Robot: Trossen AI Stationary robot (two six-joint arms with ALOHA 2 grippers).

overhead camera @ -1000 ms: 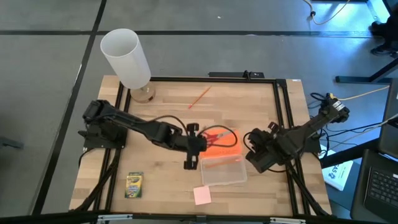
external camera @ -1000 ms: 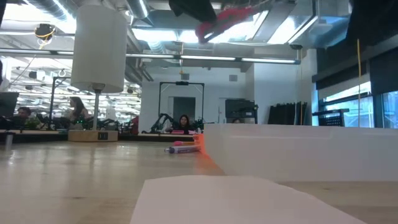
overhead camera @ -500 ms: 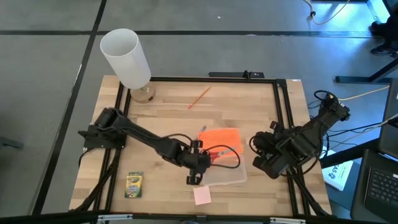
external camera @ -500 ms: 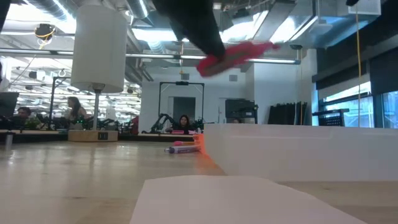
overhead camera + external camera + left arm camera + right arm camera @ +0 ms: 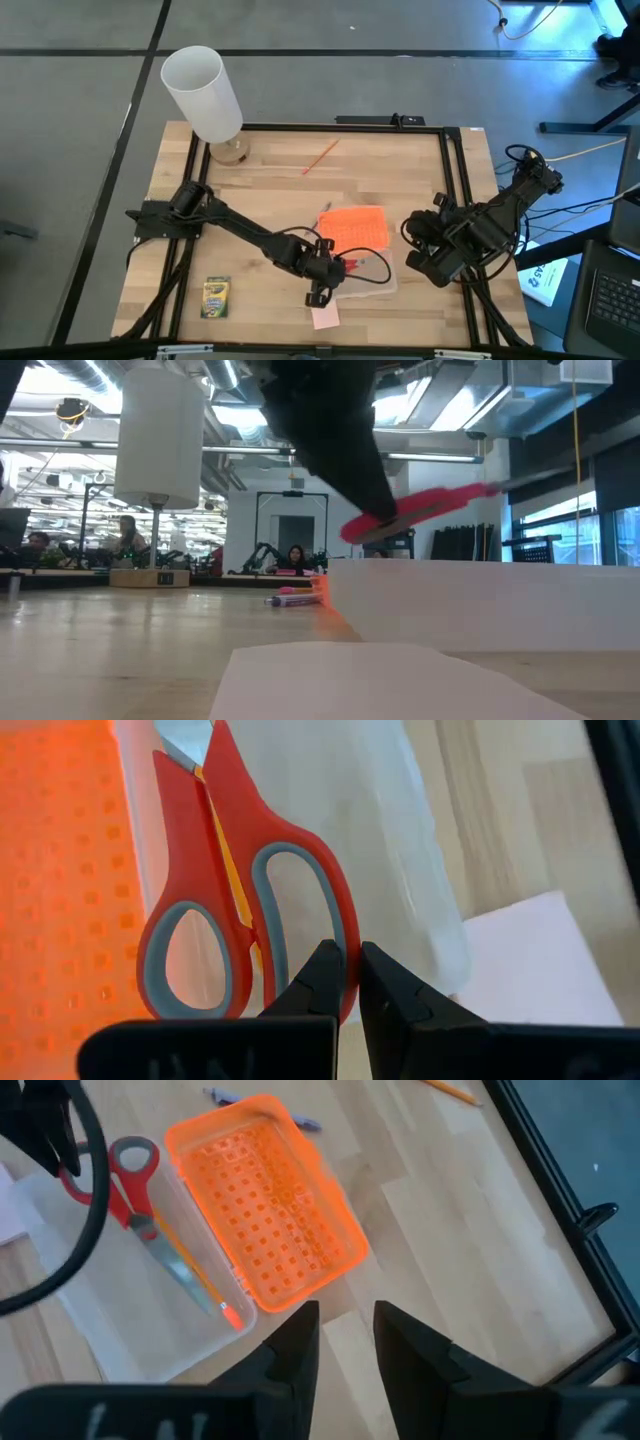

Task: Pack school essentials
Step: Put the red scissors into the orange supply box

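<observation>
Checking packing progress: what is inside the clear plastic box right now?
Over the clear plastic box the left gripper holds the red-handled scissors. An orange pencil lies inside. The arm covers part of the floor.

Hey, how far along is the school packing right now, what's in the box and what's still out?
Done: an orange pencil already seems to lie in the clear box. In hand: the left tool grips the red-handled scissors over the box. Left: the crayon box, pink sticky-note pad, another pencil and the pen remain on the table. The right tool waits open beside the orange lid.
</observation>
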